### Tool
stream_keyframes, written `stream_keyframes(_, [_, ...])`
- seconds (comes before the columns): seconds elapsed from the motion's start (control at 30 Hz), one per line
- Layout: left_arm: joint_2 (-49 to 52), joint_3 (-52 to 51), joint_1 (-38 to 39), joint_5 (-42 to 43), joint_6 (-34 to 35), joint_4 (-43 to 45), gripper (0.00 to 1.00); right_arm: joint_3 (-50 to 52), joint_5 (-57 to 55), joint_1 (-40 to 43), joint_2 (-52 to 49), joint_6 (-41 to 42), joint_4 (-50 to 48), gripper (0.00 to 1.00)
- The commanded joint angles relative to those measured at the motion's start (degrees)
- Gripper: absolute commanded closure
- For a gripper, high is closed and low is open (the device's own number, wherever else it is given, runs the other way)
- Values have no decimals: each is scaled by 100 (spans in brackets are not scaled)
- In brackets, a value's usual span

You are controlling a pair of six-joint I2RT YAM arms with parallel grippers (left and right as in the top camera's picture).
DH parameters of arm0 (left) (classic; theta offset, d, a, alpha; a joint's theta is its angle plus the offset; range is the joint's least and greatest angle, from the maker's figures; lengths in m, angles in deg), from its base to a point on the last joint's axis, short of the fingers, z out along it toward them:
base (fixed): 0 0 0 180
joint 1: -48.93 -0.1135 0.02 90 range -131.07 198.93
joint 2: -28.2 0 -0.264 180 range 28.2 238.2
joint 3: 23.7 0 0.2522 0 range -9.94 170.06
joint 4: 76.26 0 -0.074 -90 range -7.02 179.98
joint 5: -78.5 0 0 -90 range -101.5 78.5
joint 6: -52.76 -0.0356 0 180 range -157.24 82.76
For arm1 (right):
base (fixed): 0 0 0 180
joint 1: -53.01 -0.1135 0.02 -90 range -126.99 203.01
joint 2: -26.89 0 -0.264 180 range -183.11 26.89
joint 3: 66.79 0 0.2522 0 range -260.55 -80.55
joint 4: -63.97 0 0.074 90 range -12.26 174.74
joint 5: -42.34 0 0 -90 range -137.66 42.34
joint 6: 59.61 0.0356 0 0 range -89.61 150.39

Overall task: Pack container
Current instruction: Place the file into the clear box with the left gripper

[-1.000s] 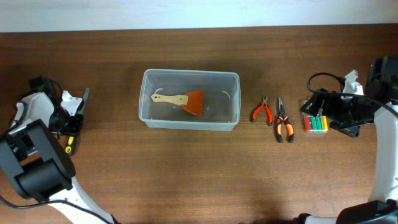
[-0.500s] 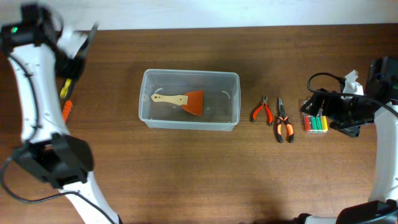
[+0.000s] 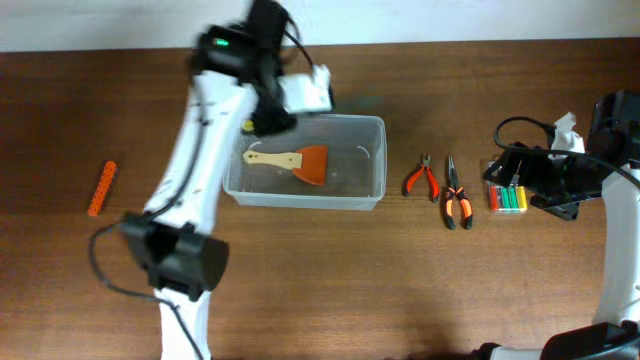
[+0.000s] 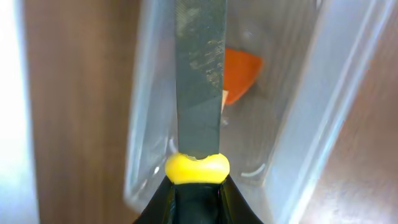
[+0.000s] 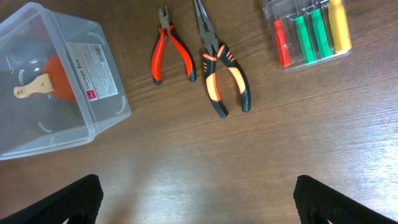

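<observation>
The clear plastic container (image 3: 305,203) is being seen at the middle of the wooden table (image 3: 320,280), its long sides running left to right, with a wooden-handled spatula (image 3: 290,160) with an orange blade lying flat inside it. The left gripper (image 4: 198,204) is being held over the container's far left corner, so that the tub lies directly beneath it and a little toward the near side. Its fingers are being kept clamped on the black handle of a flat metal file (image 4: 199,74), just behind the yellow collar. In the wrist view the grey blade is being pointed out over the tub's open interior, with the spatula's orange blade showing beyond it (the file's tip is cut off by the top edge). The right gripper (image 5: 196,186) is being held well apart from the container, off to its right, with its jaws spread wide and nothing between them. Between it and the tub, orange-handled side cutters (image 5: 169,50) and orange-and-black long-nose pliers (image 5: 221,68) are lying side by side, and a small clear case of coloured screwdrivers (image 5: 311,31) is lying further right. A small orange object (image 3: 101,187), too small to be identified, is lying near the table's left edge.
</observation>
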Motion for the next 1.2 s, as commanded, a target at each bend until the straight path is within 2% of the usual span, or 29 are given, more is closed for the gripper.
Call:
stream_keyframes(0.0, [426, -450, 28, -732, -704, 227, 98, -87, 74, 33, -9, 42, -11, 2])
stream_keyframes(0.33, [1099, -625, -15, -863, -850, 1099, 98, -87, 72, 33, -9, 42, 72, 1])
stream_keyframes(0.47, [1174, -623, -2, -885, -774, 1327, 78, -87, 72, 33, -9, 39, 138, 2])
stream_keyframes(0.5, [1174, -623, 15, -909, -614, 1307, 71, -87, 72, 33, -9, 39, 151, 2])
stream_keyframes(0.53, [1156, -616, 31, -946, -428, 1287, 56, -87, 72, 33, -9, 42, 157, 2])
stream_keyframes(0.6, [1097, -551, 50, -973, -20, 1158, 1, -87, 72, 33, -9, 39, 155, 2])
stream_keyframes(0.73, [748, -341, 28, -1069, 1161, 820, 1, -87, 72, 33, -9, 39, 153, 2])
stream_keyframes(0.77, [560, -251, 0, -1296, 1694, 750, 1, -87, 72, 33, -9, 42, 153, 2])
stream_keyframes(0.87, [116, -116, -81, -1895, 2730, 553, 1, -87, 72, 33, -9, 42, 155, 2])
stream_keyframes(0.97, [-450, -92, -337, -2387, 3088, 149, 1, -87, 72, 33, -9, 42, 153, 1])
stream_keyframes(1.07, [-815, -92, -907, -2549, 3777, -125, 1, -87, 72, 33, -9, 39, 153, 1])
stream_keyframes(1.17, [-857, -116, -1794, -2479, 4518, -431, 1, -87, 72, 33, -9, 39, 153, 2])
